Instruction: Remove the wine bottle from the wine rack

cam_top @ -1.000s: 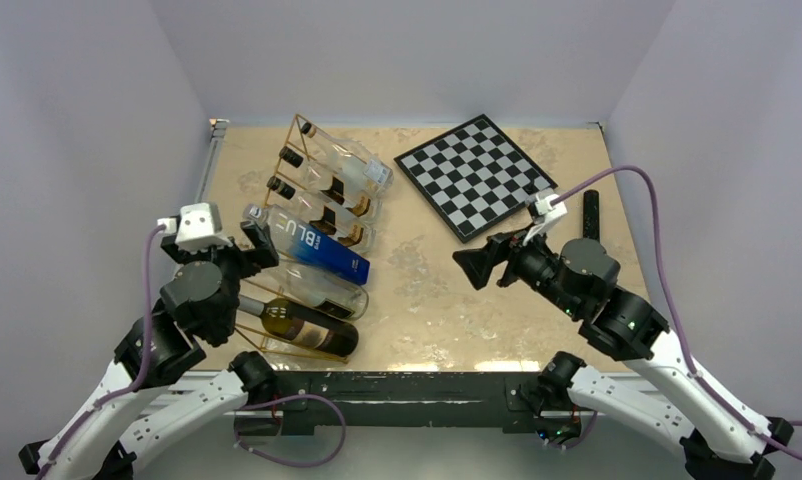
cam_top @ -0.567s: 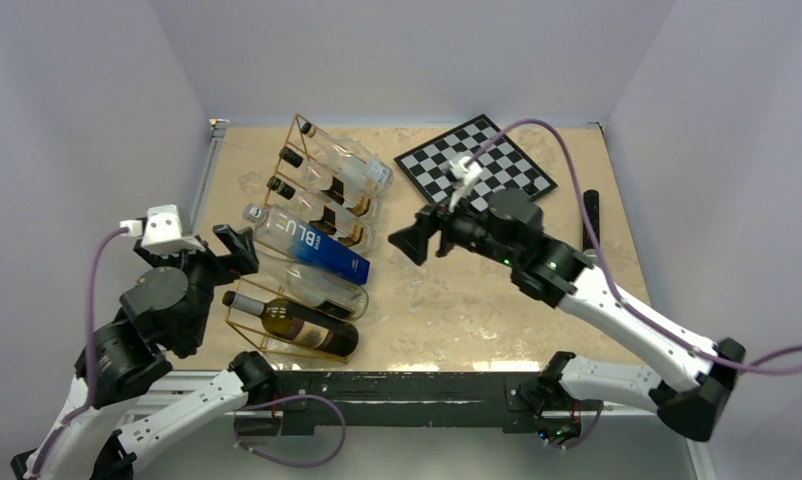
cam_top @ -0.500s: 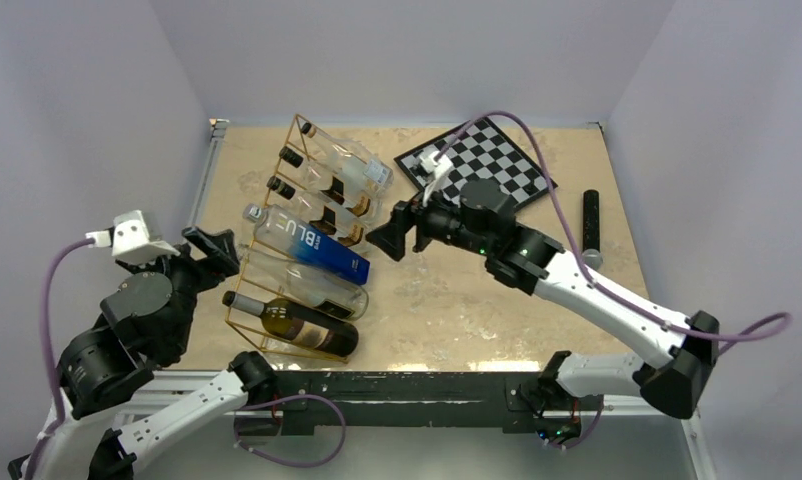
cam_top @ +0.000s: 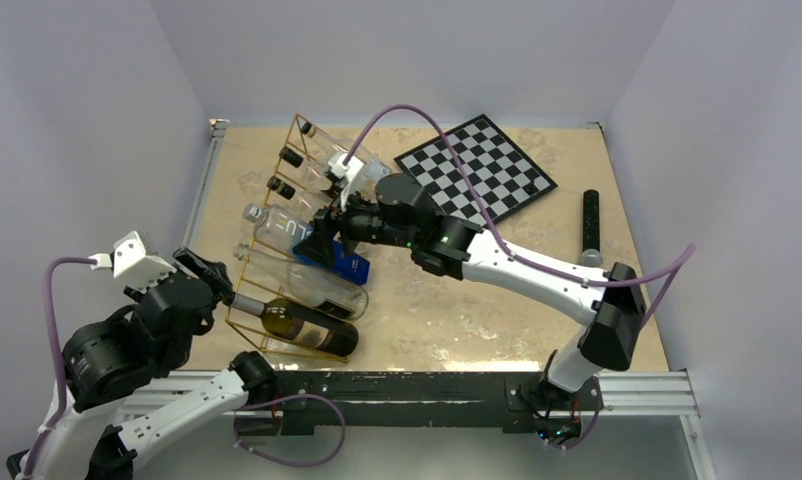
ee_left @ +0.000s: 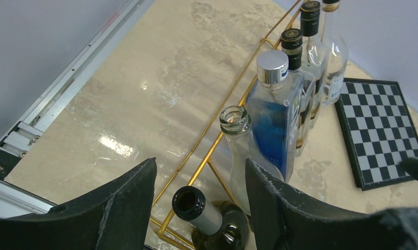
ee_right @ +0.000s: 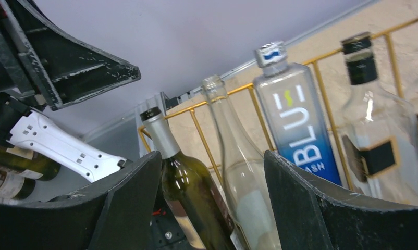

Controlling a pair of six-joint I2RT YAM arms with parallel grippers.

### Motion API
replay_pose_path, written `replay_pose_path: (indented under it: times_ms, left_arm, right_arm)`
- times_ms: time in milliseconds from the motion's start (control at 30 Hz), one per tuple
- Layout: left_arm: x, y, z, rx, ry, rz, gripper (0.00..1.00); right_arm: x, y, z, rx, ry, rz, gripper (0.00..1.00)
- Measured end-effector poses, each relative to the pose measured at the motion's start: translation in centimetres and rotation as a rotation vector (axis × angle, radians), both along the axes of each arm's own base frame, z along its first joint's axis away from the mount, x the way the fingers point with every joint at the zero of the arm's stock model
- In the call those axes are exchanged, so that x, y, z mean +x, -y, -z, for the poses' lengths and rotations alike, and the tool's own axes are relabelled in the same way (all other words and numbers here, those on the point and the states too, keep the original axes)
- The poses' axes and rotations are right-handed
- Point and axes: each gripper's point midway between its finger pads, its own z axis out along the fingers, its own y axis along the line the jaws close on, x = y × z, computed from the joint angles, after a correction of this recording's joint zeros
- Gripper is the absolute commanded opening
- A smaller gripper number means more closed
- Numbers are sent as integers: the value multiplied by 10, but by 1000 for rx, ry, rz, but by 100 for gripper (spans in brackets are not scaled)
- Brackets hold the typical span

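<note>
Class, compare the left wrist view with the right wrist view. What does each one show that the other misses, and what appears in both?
Only the left wrist view shows the chessboard. Only the right wrist view shows the BLU lettering on the blue bottle and part of the left arm. Both show the gold wine rack, the green wine bottle, the clear bottle beside it, the blue bottle and a black-capped bottle.
</note>
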Motion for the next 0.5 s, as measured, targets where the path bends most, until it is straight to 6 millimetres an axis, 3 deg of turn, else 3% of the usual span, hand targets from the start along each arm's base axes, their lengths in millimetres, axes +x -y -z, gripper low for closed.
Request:
replay_pose_path:
  times_ms: [200,367,500]
  left_arm:
    - [-11,-6,-20,-96,50,8,66]
    - [-20,-17,-38,-180,123,-10,79]
    - [-28,-20,-46,-197,230,90,91]
  right_arm:
    - [-17,-46,15,-32,58,-85,75]
    - [-46,-82,35,-67,118,-187,75]
    - [-71,-105,54,-81,152,-279,75]
